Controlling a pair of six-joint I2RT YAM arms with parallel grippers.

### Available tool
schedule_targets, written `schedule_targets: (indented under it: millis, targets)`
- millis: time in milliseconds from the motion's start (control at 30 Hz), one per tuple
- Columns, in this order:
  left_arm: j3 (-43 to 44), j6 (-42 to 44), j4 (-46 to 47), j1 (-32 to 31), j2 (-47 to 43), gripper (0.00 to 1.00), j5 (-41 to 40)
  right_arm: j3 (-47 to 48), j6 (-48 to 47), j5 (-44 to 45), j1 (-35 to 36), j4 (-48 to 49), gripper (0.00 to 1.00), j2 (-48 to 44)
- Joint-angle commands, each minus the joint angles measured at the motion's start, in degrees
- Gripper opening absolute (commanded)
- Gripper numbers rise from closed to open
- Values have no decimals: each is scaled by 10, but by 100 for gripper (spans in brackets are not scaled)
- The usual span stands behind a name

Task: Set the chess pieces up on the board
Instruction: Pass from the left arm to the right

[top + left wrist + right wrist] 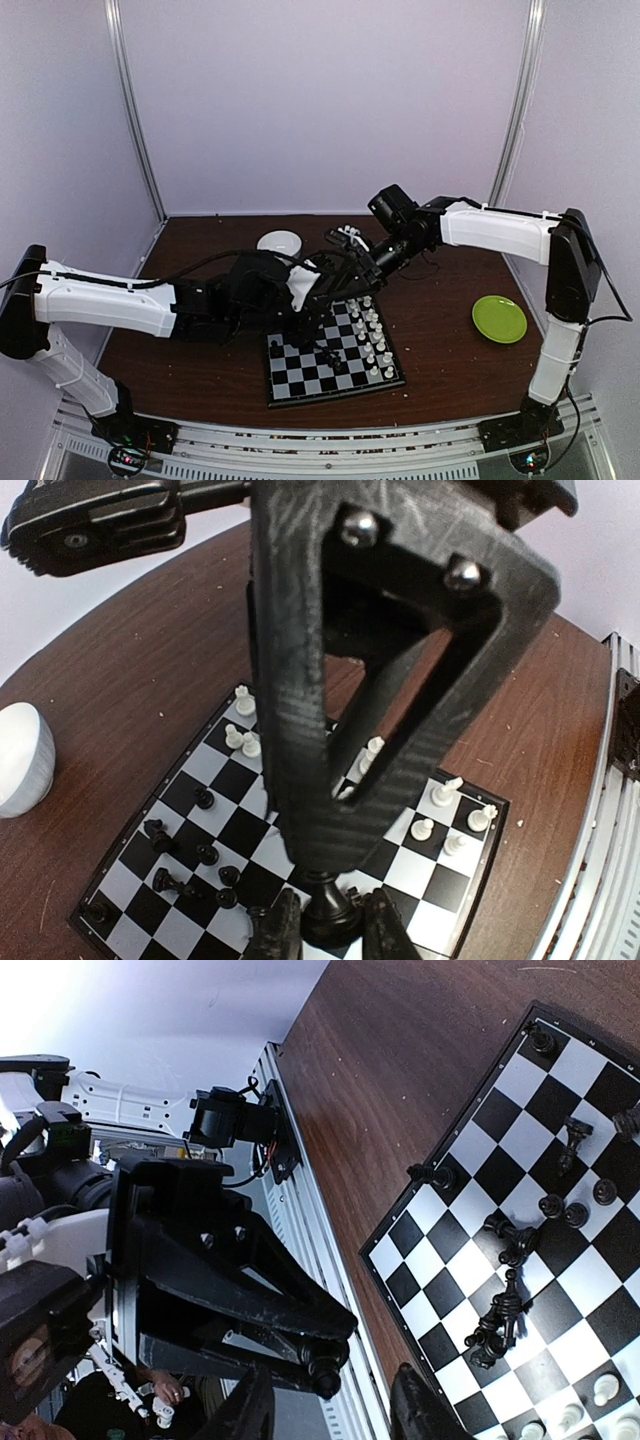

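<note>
The board (300, 378), chess pieces (372, 330) on it, lies on the table (440, 370), a bowl (279, 242) behind-left, a plate (499, 319) to its right

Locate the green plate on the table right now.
In the top view the green plate lies on the brown table, on the right arm's side. It sits right of the board and clear of it.

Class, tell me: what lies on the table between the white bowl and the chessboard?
Nothing; only bare brown table separates the bowl from the board, clearest in the left wrist view.
</note>
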Motion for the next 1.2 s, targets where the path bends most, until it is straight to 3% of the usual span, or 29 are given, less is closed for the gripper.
schedule_targets:
  millis: [0,400,600,767,1167]
  targets:
    - [12,4,30,4,6,14,5,18,26,-19,9,26,38,18]
    - [15,3,19,4,13,14,-6,-3,32,-28,13,37,20,8]
    - [17,0,15,4,18,14,-13,-15,41,-30,14,50,18,4]
    - [18,-6,13,4,19,14,-20,-18,41,-27,14,51,23,2]
    - [17,-12,9,4,19,16,-25,-23,37,-24,19,57,5,4]
